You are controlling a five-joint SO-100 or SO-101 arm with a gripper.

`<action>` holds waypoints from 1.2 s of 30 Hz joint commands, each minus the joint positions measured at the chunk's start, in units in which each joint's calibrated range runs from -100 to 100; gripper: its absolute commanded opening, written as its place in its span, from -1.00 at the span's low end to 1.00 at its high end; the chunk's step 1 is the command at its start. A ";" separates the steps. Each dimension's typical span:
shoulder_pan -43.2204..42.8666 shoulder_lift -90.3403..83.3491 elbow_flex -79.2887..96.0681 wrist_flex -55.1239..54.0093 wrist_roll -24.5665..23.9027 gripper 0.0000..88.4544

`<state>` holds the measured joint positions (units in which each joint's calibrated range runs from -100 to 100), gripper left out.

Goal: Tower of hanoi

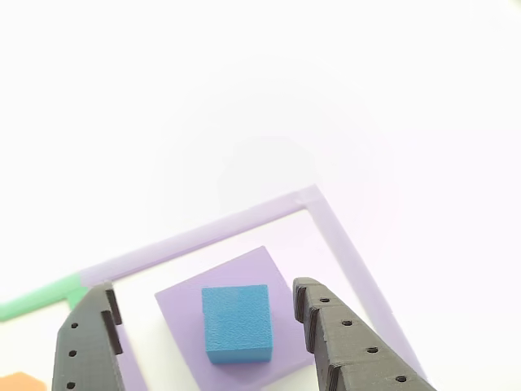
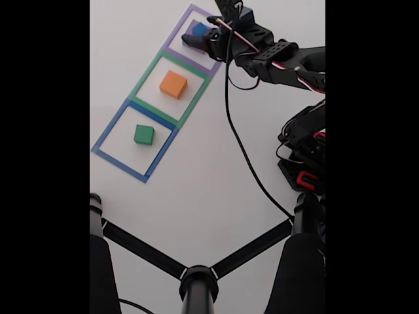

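In the other view the small blue block [image 1: 236, 322] sits on top of the large purple block [image 1: 183, 309], inside the flat purple outline [image 1: 334, 236]. My gripper [image 1: 203, 287] is open, with one dark finger on each side of the blue block and a gap to it on both sides. A corner of the orange block [image 1: 18, 381] shows at the bottom left. In the fixed view the gripper [image 2: 198, 38] hangs over the blue block [image 2: 198, 28] at the top. The orange block [image 2: 173, 84] lies in the green outline and the green block [image 2: 144, 134] in the blue outline.
The three flat outlines [image 2: 152, 91] run in a diagonal row on the white table. The arm [image 2: 281, 59] and its base [image 2: 304, 150] stand at the right, with a black cable [image 2: 239, 150] trailing down. A black forked stand [image 2: 196, 278] fills the bottom.
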<state>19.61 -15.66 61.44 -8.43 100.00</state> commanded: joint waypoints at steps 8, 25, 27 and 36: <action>-4.93 -22.40 -38.14 73.54 0.00 -0.97; -24.98 -24.40 -71.94 108.18 0.00 -0.97; -26.89 -25.20 -70.49 107.70 0.00 -0.96; -29.25 -35.22 -38.14 83.09 0.00 -0.46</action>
<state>-9.46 -45.72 9.23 88.04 100.00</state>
